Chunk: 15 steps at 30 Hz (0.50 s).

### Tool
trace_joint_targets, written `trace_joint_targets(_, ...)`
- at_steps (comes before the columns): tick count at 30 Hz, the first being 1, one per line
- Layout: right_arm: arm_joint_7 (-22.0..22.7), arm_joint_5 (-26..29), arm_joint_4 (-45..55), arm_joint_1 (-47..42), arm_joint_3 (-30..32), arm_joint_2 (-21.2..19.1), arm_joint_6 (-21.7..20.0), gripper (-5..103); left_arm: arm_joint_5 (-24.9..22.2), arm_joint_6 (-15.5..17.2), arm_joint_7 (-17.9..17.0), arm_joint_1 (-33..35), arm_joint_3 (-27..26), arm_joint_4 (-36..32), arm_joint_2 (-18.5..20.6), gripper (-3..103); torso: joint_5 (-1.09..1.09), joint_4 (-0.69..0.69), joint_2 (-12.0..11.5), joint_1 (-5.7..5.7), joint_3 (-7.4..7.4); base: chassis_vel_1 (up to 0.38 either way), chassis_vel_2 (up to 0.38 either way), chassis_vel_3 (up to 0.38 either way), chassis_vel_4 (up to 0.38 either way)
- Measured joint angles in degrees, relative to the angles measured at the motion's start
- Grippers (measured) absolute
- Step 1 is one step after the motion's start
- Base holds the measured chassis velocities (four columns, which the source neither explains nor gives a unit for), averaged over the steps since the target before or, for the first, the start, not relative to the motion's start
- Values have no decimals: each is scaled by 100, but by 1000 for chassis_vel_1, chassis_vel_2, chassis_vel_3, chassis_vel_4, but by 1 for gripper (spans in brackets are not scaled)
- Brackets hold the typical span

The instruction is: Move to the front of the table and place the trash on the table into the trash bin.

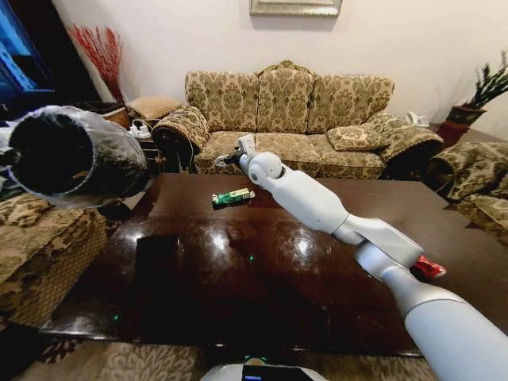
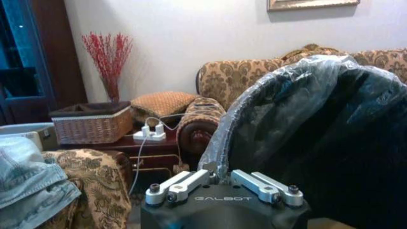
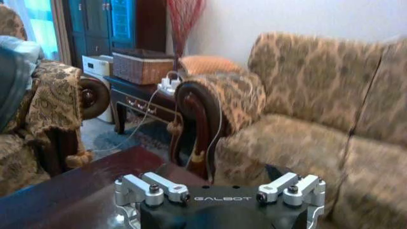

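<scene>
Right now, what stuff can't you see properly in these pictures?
- Red wrapper: head view, mostly hidden behind the right arm.
- Right pincer: head view, small and far; right wrist view cuts its fingertips off at the picture edge, but it is open and holds nothing.
- Trash bin: head view, tipped on its side, its dark inside unreadable.
- Left pincer: left wrist view, fingertips pressed at the bin's bag; grip unclear.
- Green packet: print too small.
</scene>
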Motion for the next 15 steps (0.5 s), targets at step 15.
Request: trace_joint_targets(15,-975,145,-1770,-297,148,800,-595,100,87,141,-71,44,10,-381,-134,0,0,-2,0,4,3,0,0,0,0)
